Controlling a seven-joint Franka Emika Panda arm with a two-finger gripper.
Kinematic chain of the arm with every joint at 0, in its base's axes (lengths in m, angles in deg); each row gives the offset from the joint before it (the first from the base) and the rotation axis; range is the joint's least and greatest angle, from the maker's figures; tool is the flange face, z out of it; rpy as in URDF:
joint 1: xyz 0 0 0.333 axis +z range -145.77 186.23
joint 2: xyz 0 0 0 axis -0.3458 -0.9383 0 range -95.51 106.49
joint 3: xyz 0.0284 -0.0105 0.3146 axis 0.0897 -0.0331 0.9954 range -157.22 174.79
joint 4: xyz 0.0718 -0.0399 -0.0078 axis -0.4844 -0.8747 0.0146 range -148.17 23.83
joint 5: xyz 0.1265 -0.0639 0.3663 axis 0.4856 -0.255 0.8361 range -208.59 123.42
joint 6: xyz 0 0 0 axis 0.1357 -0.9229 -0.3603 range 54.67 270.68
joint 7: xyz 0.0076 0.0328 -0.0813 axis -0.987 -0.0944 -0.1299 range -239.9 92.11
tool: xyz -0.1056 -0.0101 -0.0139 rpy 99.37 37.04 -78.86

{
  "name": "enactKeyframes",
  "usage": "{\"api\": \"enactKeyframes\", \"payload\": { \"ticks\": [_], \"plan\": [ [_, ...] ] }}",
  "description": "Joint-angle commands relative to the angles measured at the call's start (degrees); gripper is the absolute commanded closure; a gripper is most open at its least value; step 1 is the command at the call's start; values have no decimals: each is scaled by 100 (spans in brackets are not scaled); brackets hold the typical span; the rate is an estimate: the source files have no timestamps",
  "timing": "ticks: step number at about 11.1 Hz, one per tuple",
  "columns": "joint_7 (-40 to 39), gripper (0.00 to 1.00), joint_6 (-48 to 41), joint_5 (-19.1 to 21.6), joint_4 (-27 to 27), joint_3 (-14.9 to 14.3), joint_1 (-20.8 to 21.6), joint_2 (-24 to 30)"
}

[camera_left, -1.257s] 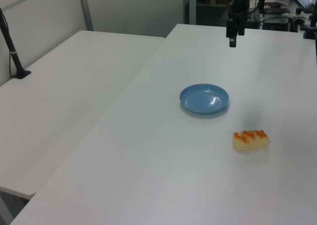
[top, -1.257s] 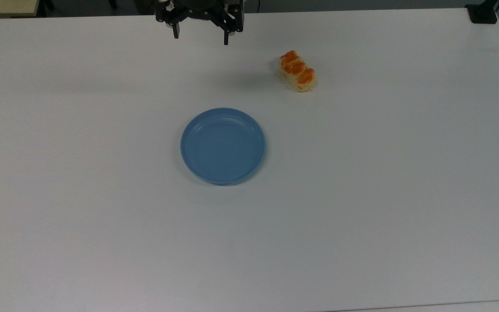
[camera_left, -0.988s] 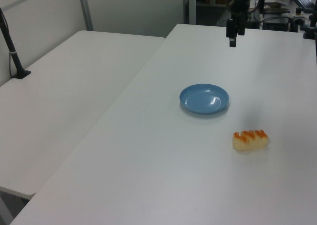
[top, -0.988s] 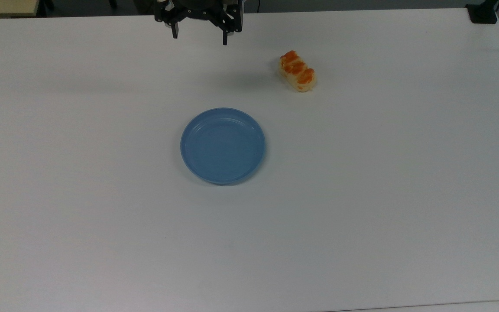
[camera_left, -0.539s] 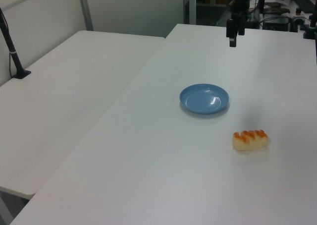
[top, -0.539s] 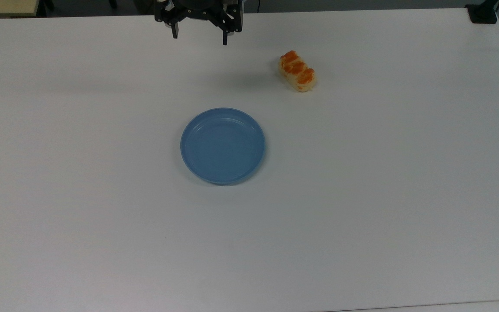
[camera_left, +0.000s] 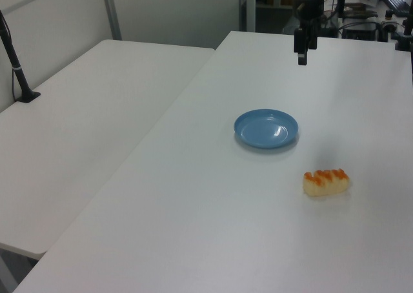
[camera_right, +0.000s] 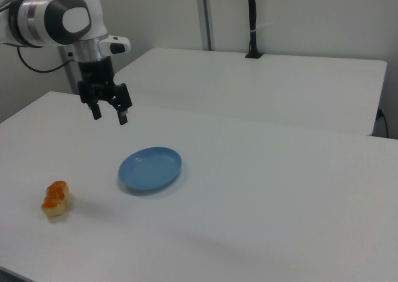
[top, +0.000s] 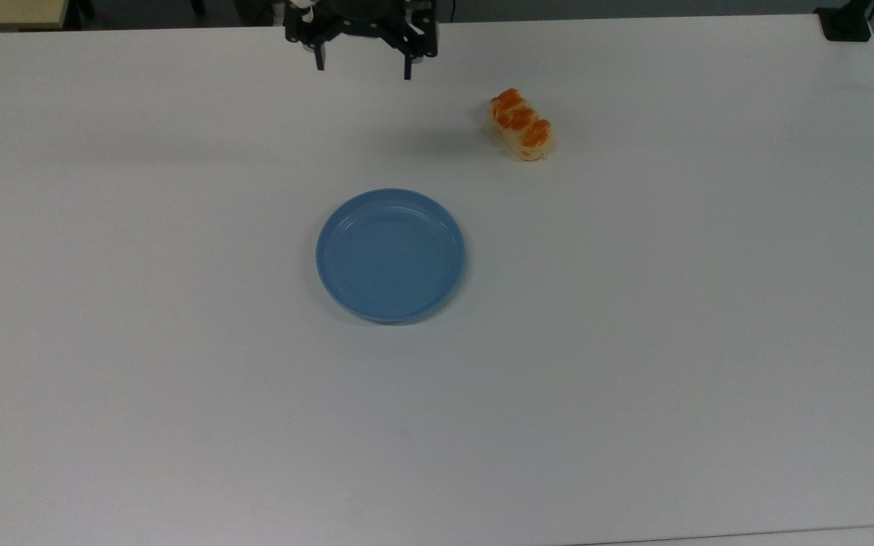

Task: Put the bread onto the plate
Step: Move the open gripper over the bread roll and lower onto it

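The bread (top: 521,124), a pale-yellow bun with orange-red patches, lies on the white table right of and above the plate (top: 390,255) in the top view. In the left view the bread (camera_left: 326,181) sits nearer the camera than the blue plate (camera_left: 266,128); in the right view the bread (camera_right: 55,198) is left of the plate (camera_right: 150,169). My gripper (top: 363,67) hangs open above the table's far edge in the top view, left of the bread and well apart from it. It is also seen at the gripper (camera_right: 109,115) and the gripper (camera_left: 302,59), holding nothing.
A second white table (camera_left: 90,112) adjoins the work table at the left view's left. A black post (camera_left: 16,67) stands on it, and a black post (camera_right: 252,21) rises at the back in the right view. A black clamp (top: 845,23) sits at the top view's upper right corner.
The gripper has shifted slightly to the top view's right, toward the bread, staying open. Bread and plate have not moved.
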Motion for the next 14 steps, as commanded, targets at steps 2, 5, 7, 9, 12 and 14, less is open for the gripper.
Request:
{"api": "enactKeyframes", "payload": {
  "ticks": [2,5,7,9,12,14],
  "plan": [
    [-52,0,-173,-10,-61,-353,1378,-156],
    [-114,0,-138,-1,-201,-495,2048,-339],
    [-157,0,-103,-1,-211,-495,2400,-804],
    [-333,0,98,-1,-438,-495,2673,-1139],
    [-508,0,548,-19,-1088,-495,2850,-1176],
    [-746,0,600,-62,-1317,-468,2937,-1210]
  ]
}}
